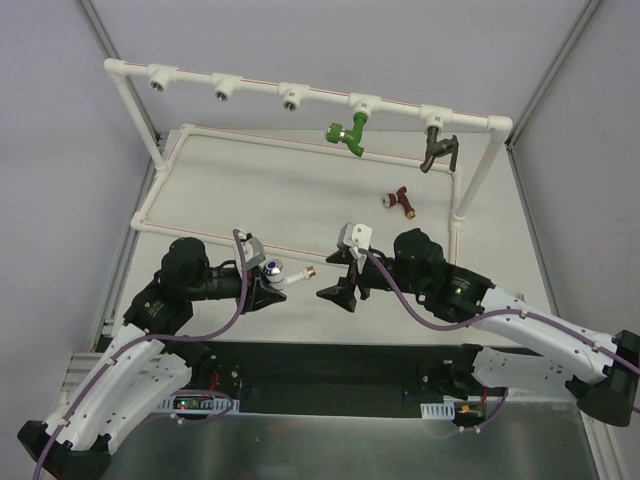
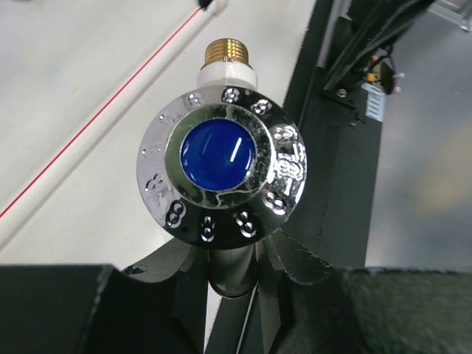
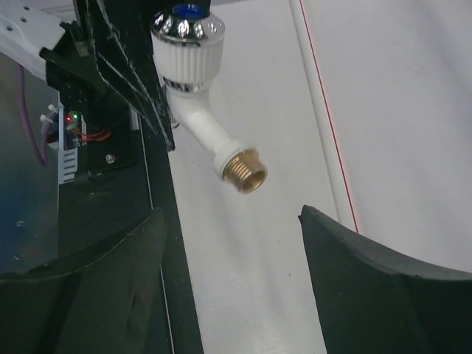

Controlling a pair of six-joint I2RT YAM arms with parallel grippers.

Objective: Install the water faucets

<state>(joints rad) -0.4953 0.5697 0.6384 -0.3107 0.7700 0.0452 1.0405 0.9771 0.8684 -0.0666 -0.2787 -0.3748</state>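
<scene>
Jaws of the left gripper (image 1: 268,287) are clamped on the white faucet (image 1: 286,275), just outside the near rail of the white pipe frame (image 1: 322,97). The right gripper (image 1: 332,293) gapes wide, holding nothing, just short of the faucet's brass thread. The green faucet (image 1: 347,131) and dark grey faucet (image 1: 437,148) hang from the frame's far rail; the dark red faucet (image 1: 401,199) lies inside the frame.

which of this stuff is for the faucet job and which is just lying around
For the job: white faucet in left gripper, green faucet, dark grey faucet, dark red faucet, white pipe frame.
Just there: purple cables, circuit boards.
</scene>
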